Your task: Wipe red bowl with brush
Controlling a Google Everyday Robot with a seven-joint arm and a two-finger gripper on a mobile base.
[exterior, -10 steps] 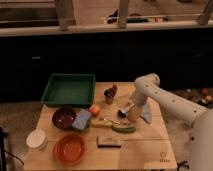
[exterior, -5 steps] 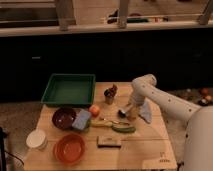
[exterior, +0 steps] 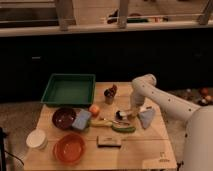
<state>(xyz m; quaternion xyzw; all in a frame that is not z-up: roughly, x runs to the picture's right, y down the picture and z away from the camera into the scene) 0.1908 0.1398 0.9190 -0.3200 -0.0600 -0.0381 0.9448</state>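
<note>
Your gripper (exterior: 131,113) sits by the wooden desk's (exterior: 145,147) right edge, can't tell if it's gripping; dark wall (exterior: 100,55) behind.

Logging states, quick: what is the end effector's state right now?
End effector: open or closed cannot be told; it is low beside the brush.

The gripper (exterior: 131,114) hovers low over the wooden table (exterior: 150,147), the brush (exterior: 119,115) just to its left. A blue cloth (exterior: 146,118) lies just right of it. The red bowl (exterior: 69,148) sits well left, nearer the camera.
</note>
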